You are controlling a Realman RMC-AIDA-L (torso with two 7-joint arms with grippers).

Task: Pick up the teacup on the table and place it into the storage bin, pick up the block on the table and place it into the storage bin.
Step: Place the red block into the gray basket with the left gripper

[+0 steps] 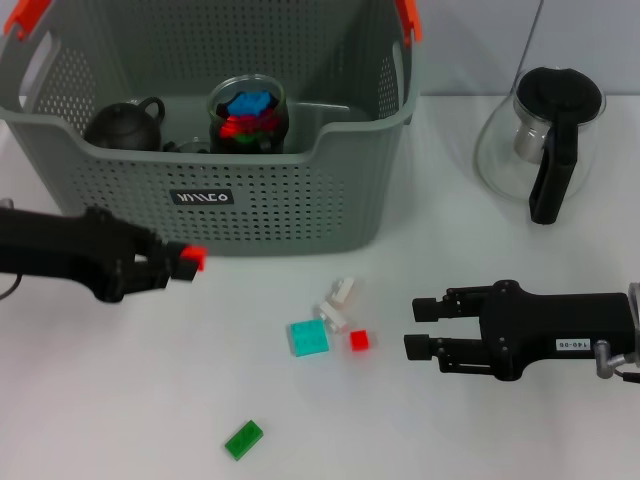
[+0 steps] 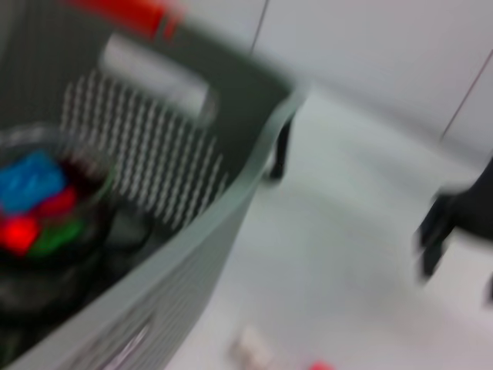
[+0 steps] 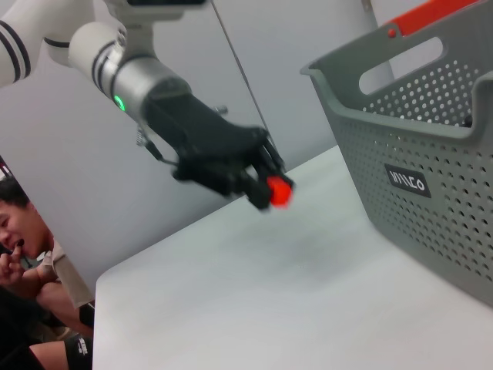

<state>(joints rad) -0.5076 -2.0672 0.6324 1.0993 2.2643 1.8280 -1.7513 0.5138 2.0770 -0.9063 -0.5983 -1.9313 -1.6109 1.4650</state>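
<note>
Storage bin (image 1: 300, 215) sits at the far left of the bench (image 1: 130, 400), grey-green and perforated, with orange handle clips (image 1: 28, 15) and a small black label (image 1: 203, 197) on its near wall. Inside it we can see a dark little teapot (image 1: 125, 125) on the left and, just beside it, a glass cup (image 1: 248, 113) holding blue, red and green blocks.

Just in front of the bin's near wall, over the bench, the left claw (image 1: 185, 260) is closed on a small red block (image 1: 192, 258); the right wrist view shows that block (image 3: 277, 190) pinched at the fingertips, clear of the bench and short of the bin.

More loose pieces lie on the bench nearer to us: two white blocks (image 1: 338, 302), a teal square block (image 1: 309, 337), a small red cube (image 1: 359, 340) just right of it, and a green block (image 1: 243, 439) well apart at the near edge.

The right claw (image 1: 420, 327) is low on the right, fingers spread apart and holding nothing, pointing towards the red cube.

A glass teapot with a black lid (image 1: 545, 140) stands at the far right.
</note>
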